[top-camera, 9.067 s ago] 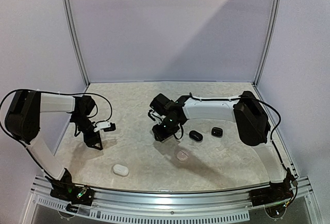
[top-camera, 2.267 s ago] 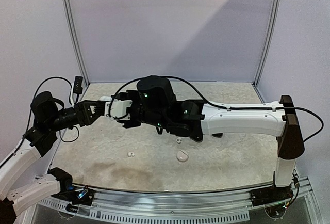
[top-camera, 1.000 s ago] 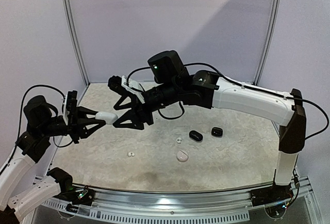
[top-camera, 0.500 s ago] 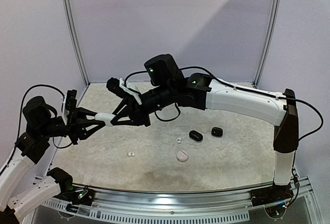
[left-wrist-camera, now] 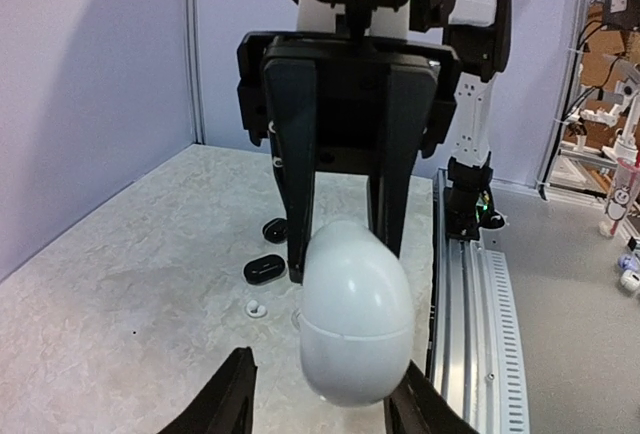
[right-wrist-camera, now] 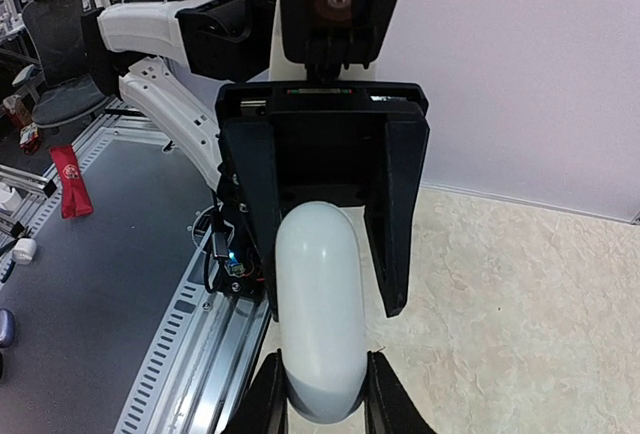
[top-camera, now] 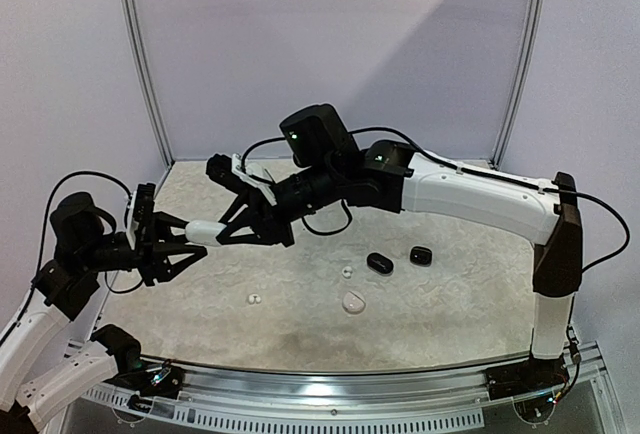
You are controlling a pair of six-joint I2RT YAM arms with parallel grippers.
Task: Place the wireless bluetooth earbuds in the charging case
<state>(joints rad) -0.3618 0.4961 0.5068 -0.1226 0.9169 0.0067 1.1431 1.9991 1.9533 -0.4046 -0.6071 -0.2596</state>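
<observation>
right end effector (right-wrist-camera: 320,396) grasps the white charging case (top-camera: 205,229) aloft, centre left of overhead frame; left end effector (left-wrist-camera: 322,400) open around its tip. white earbuds (top-camera: 254,300) lie on the tabletop (top-camera: 450,304), lower centre.

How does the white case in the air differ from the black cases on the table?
The white case hangs clamped in the right pincer; the black cases lie flat on the table. The white case is plain white, the black cases glossy black. All are rounded pebbles.
</observation>
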